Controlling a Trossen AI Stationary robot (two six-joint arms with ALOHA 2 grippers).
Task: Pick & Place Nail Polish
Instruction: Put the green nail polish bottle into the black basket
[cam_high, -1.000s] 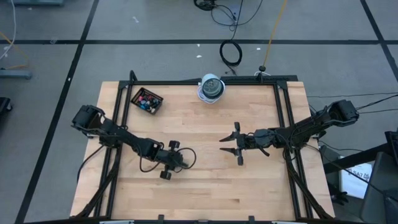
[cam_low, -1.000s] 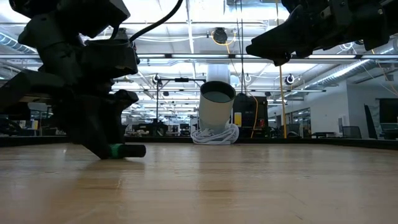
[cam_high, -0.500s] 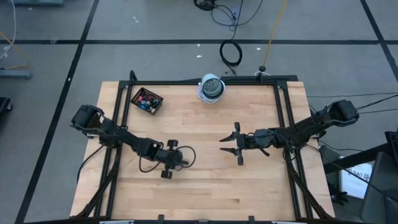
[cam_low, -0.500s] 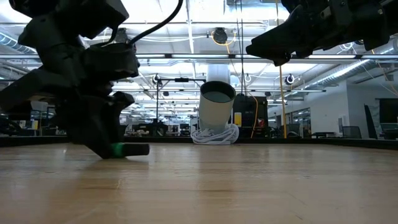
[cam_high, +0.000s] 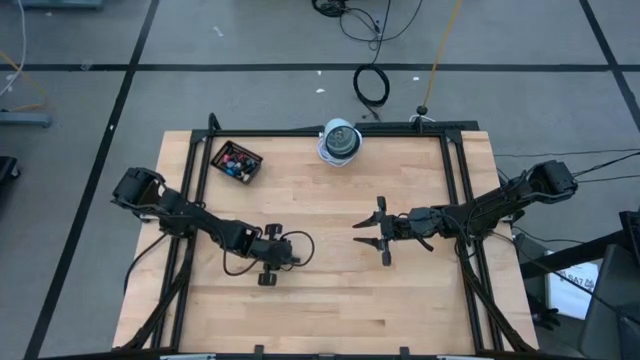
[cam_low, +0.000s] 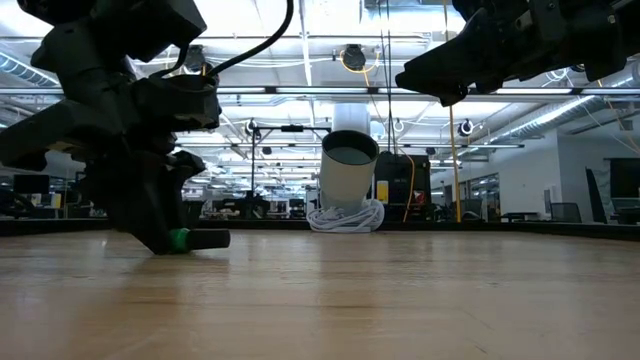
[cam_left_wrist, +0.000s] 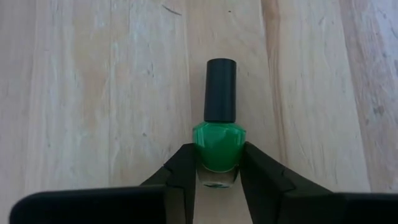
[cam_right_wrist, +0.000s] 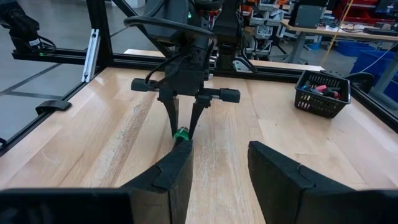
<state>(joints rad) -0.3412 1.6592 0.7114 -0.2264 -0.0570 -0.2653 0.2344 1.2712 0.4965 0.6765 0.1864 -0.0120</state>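
Observation:
A green nail polish bottle (cam_left_wrist: 216, 144) with a black cap (cam_left_wrist: 220, 90) lies on its side on the wooden table left of centre; it also shows in the low view (cam_low: 195, 240). My left gripper (cam_left_wrist: 216, 163) is shut on its green body. My right gripper (cam_high: 365, 233) hangs open and empty above the table right of centre, its fingers (cam_right_wrist: 177, 171) pointing toward the left gripper. A small black tray (cam_high: 237, 162) with several other bottles stands at the far left. My left gripper pinches the two sides of the bottle's green body (cam_left_wrist: 200, 149) between its two fingers, near the bottle's base. The fingers slant down from the table's left and lie along the bottle. The cap points away from the gripper. The bottle lies on its side on the table.
A white cylindrical cup (cam_high: 340, 142) on a coil of white cord stands at the far edge's middle. A black frame (cam_high: 455, 180) runs round the table. Bare wood lies between the two grippers and along the near edge.
My left gripper has drawn a little toward the table's left edge and tipped slightly, staying shut on the green bottle. The bottle has slid a little with it, still lying on the table.

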